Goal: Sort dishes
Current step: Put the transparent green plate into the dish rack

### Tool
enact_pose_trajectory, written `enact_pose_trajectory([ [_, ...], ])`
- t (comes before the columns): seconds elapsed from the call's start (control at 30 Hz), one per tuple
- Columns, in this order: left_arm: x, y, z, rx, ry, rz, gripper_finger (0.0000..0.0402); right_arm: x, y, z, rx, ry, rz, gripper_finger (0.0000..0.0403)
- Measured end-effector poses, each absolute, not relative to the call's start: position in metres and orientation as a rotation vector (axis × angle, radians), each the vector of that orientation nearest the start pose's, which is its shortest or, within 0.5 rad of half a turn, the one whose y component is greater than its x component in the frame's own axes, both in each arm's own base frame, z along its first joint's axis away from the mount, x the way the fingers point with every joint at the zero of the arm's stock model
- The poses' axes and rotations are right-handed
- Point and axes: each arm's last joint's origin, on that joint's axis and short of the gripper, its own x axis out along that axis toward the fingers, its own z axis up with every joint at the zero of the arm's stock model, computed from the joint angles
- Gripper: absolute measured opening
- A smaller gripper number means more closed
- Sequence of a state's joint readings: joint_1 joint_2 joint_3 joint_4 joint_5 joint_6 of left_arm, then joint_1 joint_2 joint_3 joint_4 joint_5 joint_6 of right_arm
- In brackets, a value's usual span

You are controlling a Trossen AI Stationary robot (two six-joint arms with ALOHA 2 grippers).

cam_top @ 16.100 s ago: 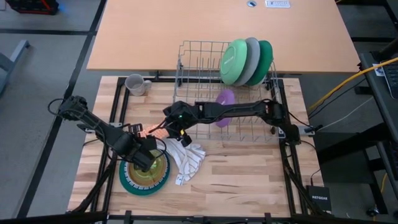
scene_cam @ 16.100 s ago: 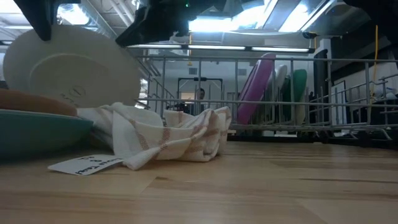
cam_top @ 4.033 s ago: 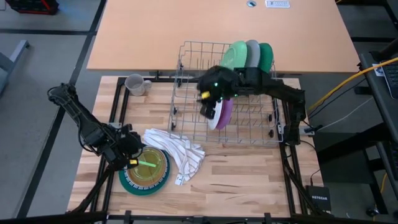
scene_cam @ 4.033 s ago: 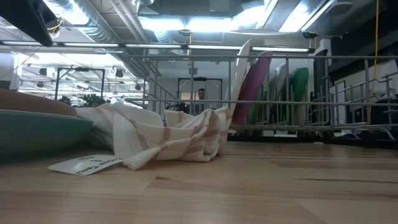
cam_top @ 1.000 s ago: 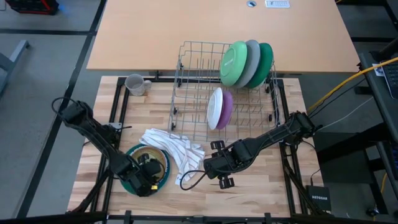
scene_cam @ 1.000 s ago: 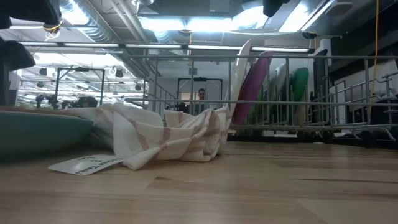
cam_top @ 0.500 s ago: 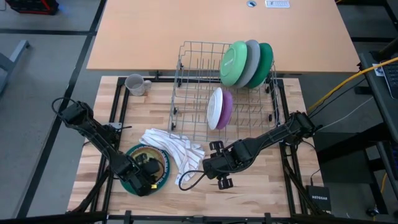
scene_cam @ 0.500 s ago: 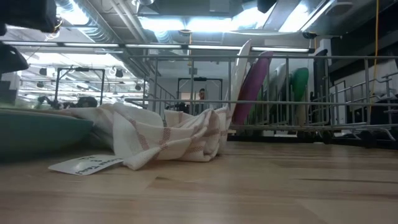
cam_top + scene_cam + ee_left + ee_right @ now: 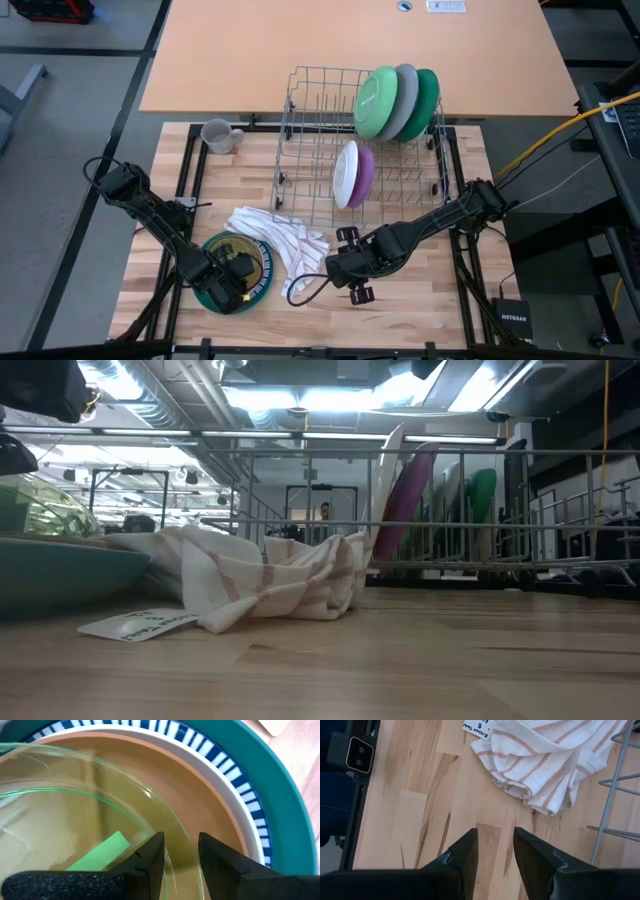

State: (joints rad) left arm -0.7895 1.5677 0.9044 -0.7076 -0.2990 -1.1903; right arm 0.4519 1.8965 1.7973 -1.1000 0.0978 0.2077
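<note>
Dark and folded low, your left arm sets its left claw (image 9: 237,283) on the teal plate (image 9: 203,296) at the tabletop's (image 9: 420,290) front left; your right claw (image 9: 345,270) hovers beside the striped cloth (image 9: 285,245). In the rack (image 9: 310,130) stand green, grey, teal, white and purple plates.

Left wrist view: fingers stand parted around the rim of a clear green bowl (image 9: 60,820) inside a brown bowl (image 9: 210,820).

Right wrist view: fingers slightly parted over bare wood, empty.

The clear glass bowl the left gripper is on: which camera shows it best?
Left wrist view: the glass bowl fills about the left half of the frame, its rim between the left gripper fingers. High view mostly hides it under the arm; low view shows one edge; right wrist view misses it.
</note>
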Motion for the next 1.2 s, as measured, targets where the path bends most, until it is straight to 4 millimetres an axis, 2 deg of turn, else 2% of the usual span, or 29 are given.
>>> enact_pose_trajectory([
  [0.37, 0.195, -0.184, 0.196, -0.198, 1.255, 0.35, 0.0111, 0.351, 0.167, 0.299, -0.145, 1.181, 0.188, 0.0129],
  [0.53, 0.193, -0.19, 0.203, -0.185, 1.257, 0.321, 0.0111, 0.351, 0.167, 0.299, -0.145, 1.181, 0.188, 0.0129],
  [0.87, 0.162, -0.217, 0.203, -0.085, 1.339, 0.145, 0.0111, 0.351, 0.168, 0.299, -0.139, 1.181, 0.184, 0.0129],
  [1.2, 0.139, -0.222, 0.203, 0.035, 1.378, 0.12, 0.0111, 0.351, 0.168, 0.299, -0.137, 1.181, 0.183, 0.0129],
])
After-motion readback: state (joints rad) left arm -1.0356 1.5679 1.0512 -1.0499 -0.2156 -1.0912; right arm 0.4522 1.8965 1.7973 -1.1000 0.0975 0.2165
